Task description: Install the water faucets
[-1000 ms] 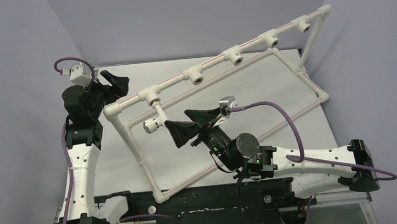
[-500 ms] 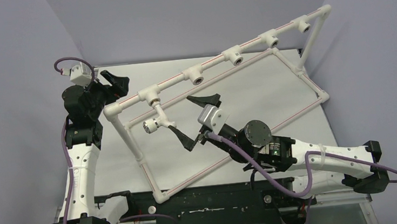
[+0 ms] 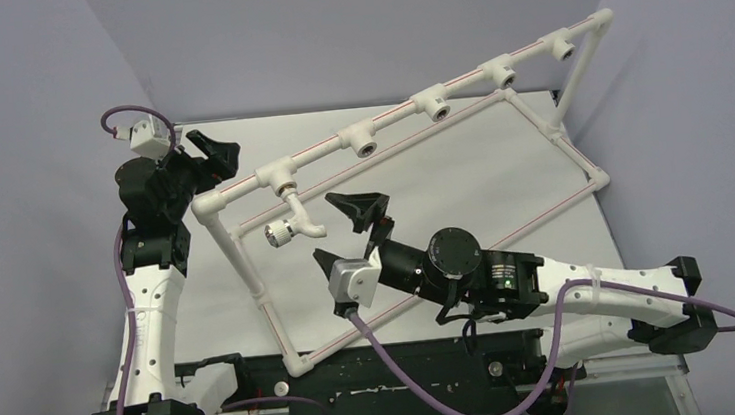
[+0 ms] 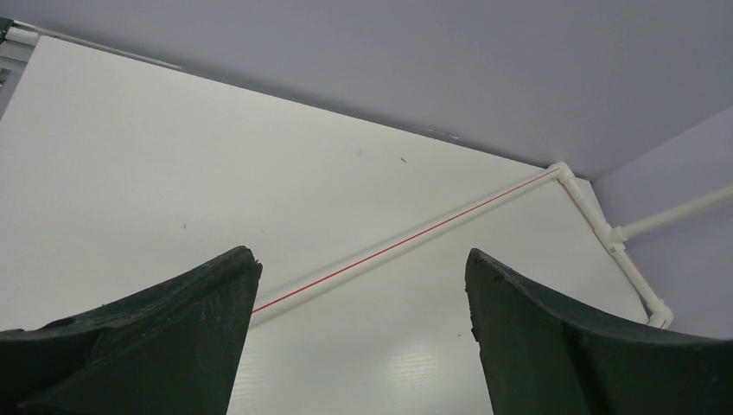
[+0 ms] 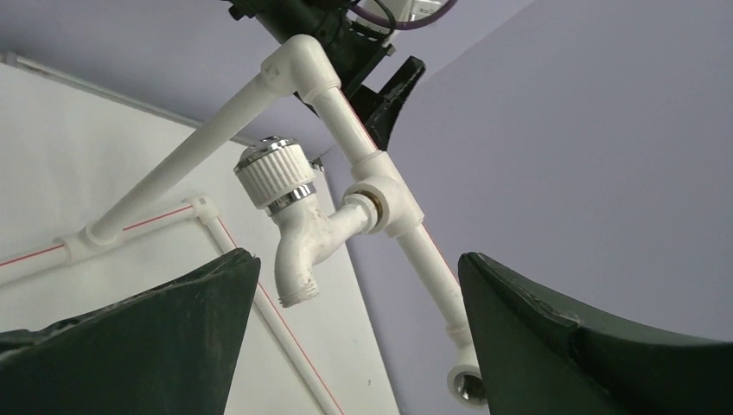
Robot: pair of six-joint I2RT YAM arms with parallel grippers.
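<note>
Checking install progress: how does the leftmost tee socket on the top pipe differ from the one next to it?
The leftmost tee socket holds a faucet; the next socket is an open, empty mouth. The leftmost tee socket sits beside the corner elbow; the next socket sits farther along, toward the right. Both are white tees on the same red-striped pipe, facing the same way.

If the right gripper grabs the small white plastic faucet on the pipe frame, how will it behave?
The small white plastic faucet looks rigid and seated in the white tee socket, so it should resist pushing. Its ribbed round knob probably grips well; the smooth spout may slip. The thin white pipe frame might flex.
</note>
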